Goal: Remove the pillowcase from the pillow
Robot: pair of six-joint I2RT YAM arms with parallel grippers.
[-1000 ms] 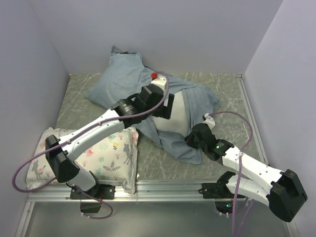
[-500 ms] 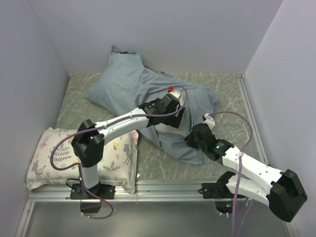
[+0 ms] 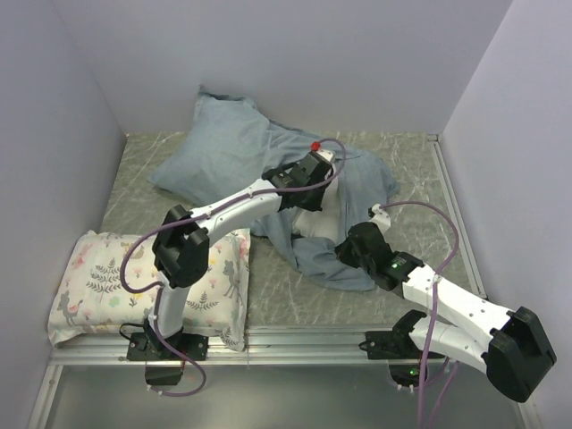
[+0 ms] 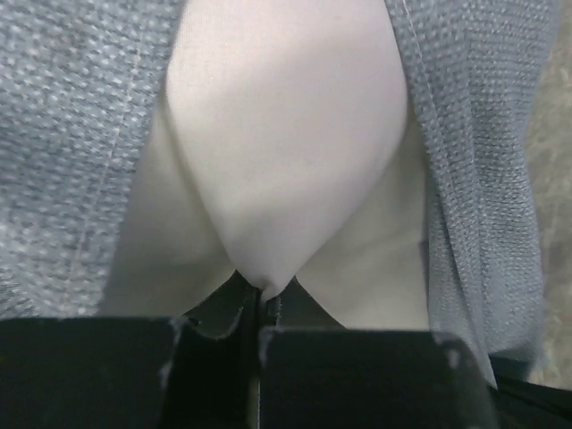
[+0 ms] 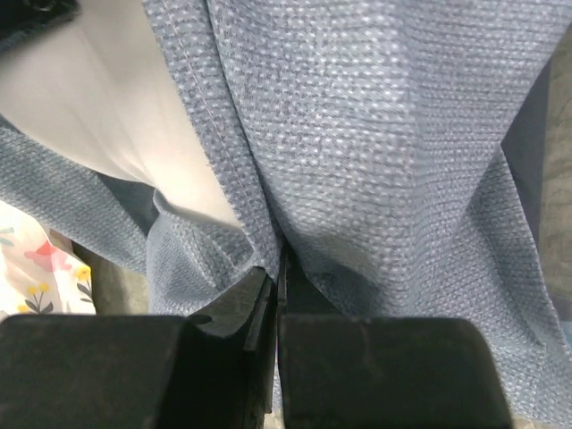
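From above, the pillowcase (image 3: 232, 147) sprawls slate side out across the far middle of the surface (image 3: 134, 192), its bulk heaped far left. A patch of white pillow (image 3: 315, 223) shows at its opening, between the two arms. A floral pillow (image 3: 152, 281) lies apart at the near left.

That view hides both grips under the wrists. The left wrist camera shows the left jaws closed on a pinched peak of pillow (image 4: 277, 161) cloth, with pillowcase (image 4: 80, 134) edges on either side. The right wrist camera shows the right jaws closed on a fold of pillowcase (image 5: 375, 134) by its stitched hem, with pillow (image 5: 107, 98) at upper left.
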